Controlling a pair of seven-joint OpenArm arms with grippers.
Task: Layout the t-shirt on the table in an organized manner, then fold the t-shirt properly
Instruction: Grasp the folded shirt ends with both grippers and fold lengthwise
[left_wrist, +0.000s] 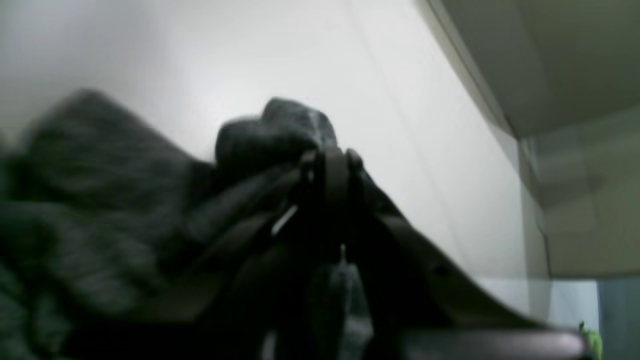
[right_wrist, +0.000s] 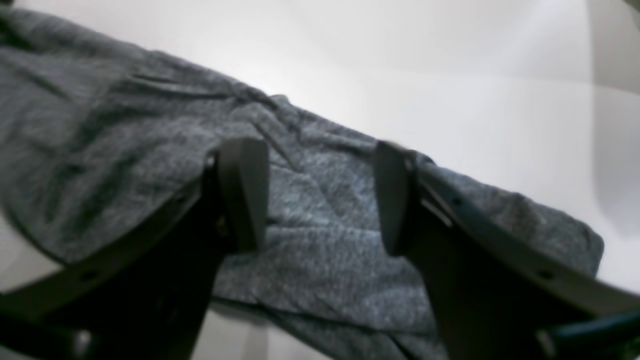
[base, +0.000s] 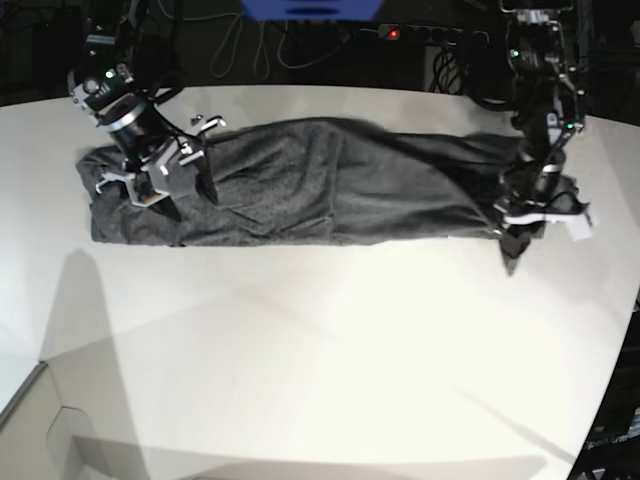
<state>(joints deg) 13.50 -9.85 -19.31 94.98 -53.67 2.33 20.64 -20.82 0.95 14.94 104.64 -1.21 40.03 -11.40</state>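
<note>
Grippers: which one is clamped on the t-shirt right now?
The left gripper, at the base view's right: shut on a bunched end of the t-shirt. The right gripper stands open over the cloth, gripping nothing.

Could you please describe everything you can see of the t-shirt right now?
The t-shirt is a heathered dark grey knit, plain and wrinkled, with no print. It lies stretched into a long band across the far part of the white table, already folded lengthwise. The left gripper is shut on its bunched end at the base view's right, where a small tip of cloth hangs below. The right gripper stands open over the flat opposite end, both fingers above the fabric surface.
</note>
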